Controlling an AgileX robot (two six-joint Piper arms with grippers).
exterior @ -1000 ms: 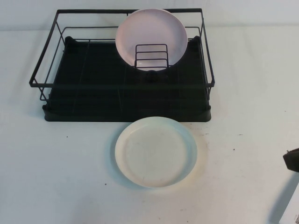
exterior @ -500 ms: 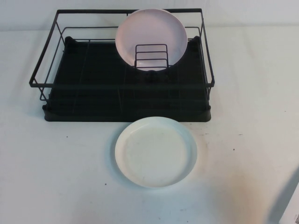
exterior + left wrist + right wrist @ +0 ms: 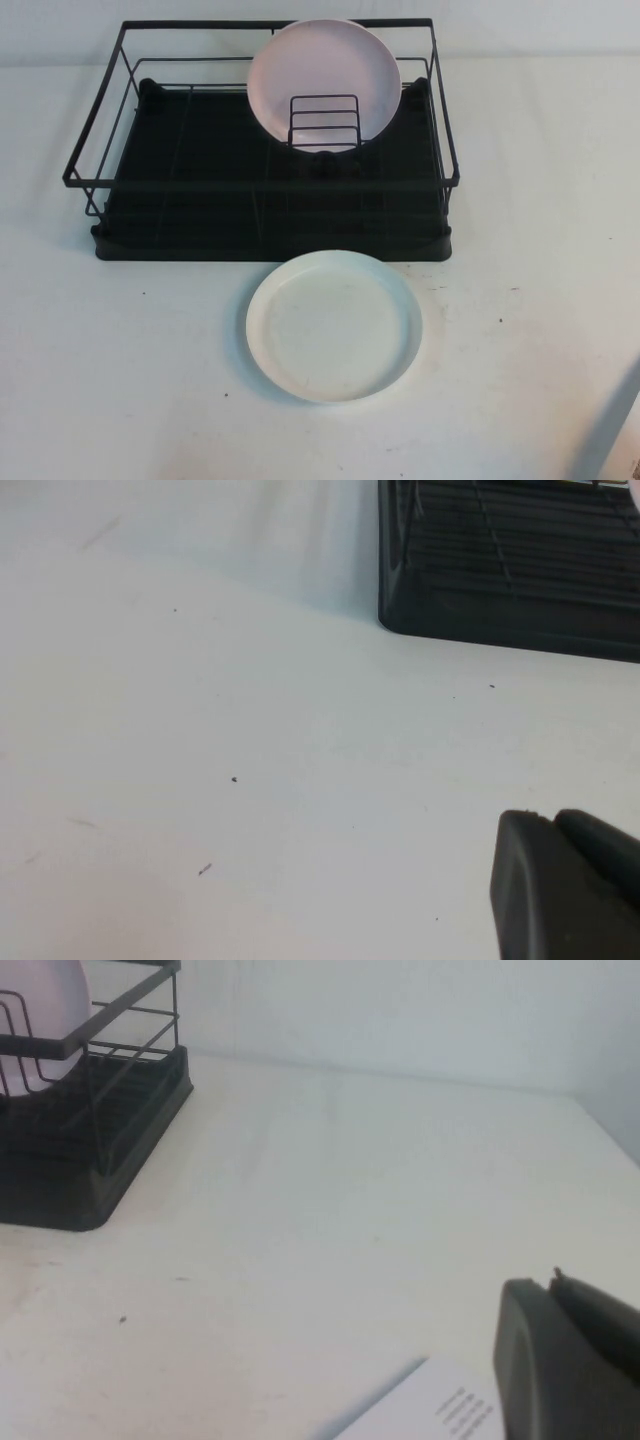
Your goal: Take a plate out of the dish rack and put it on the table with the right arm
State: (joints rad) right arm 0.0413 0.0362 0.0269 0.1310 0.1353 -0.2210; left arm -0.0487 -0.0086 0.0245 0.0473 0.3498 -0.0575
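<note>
Here we found the plate (image 3: 334,326) lying flat on the table (image 3: 120,380), just in front of the dish rack (image 3: 265,215) and right up against its front edge, near the middle of the high view. It was round and white with a low raised rim, and nothing else touched it. Inside the rack, toward its back right part, a pale pink plate (image 3: 322,72) stood nearly upright, leaning behind the small wire holder (image 3: 324,122). The rest of the rack's black tray base lay bare.

We saw neither arm in the high view. The right gripper (image 3: 570,1360) showed only as a dark block at the edge of its own wrist view, low over the table off to the right of the rack and well apart from the plate; its fingers were closed together and held nothing. A white printed sheet (image 3: 425,1412) lay on the table just beside it. The left gripper (image 3: 565,885) likewise showed as a dark block in its own wrist view, low over bare table near a corner of the rack, and its fingers were closed together.
</note>
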